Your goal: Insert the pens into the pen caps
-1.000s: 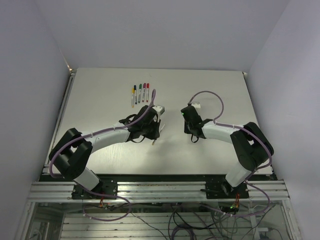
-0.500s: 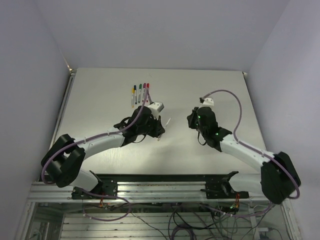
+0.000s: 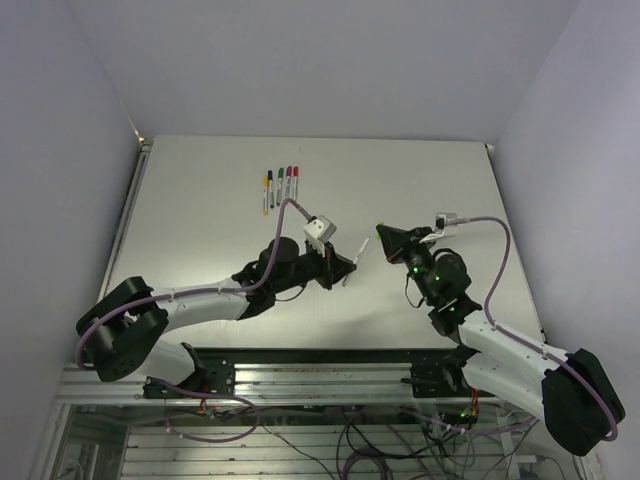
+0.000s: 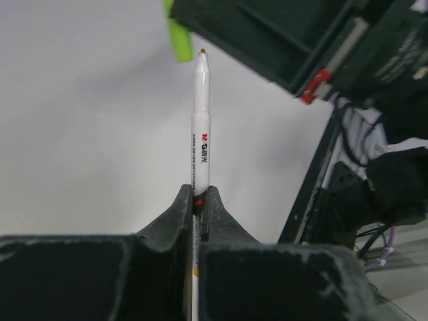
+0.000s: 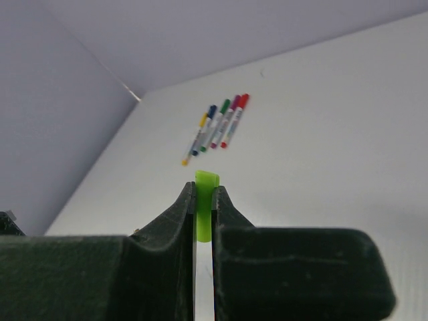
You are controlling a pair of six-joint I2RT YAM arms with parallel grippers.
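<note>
— Over the middle of the table (image 3: 200, 170), a little nearer the near edge than the far one, a pen (image 4: 201, 127) is held off the surface. It has a thin white barrel with small printing, a red mark low down, and a tiny brownish tip with no cap on it.

— What grips it?

— The left hand (image 4: 199, 198). Its two dark fingers are pressed together on the lower barrel, so the pen sticks straight out beyond them.

— And the cap?

— A light green cap (image 5: 206, 200) is pinched in the right hand (image 5: 204, 192). The fingers are closed on its sides and its upper end shows above them. In the left wrist view the pen's tip lies just beside the cap, not inside it.

— How do the arms lie?

— The left arm (image 3: 200, 295) stretches low from the near-left corner toward the centre, with its hand pointing right. The right arm (image 3: 500, 345) comes in from the near-right corner, forearm angled toward the centre and hand pointing left at the pen. The two hands face each other, near but apart.

— Any other pens?

— A row of five pens (image 3: 281, 186) lies side by side near the far edge, left of centre. They have yellow, dark blue, green, magenta and red caps at their far ends.
</note>
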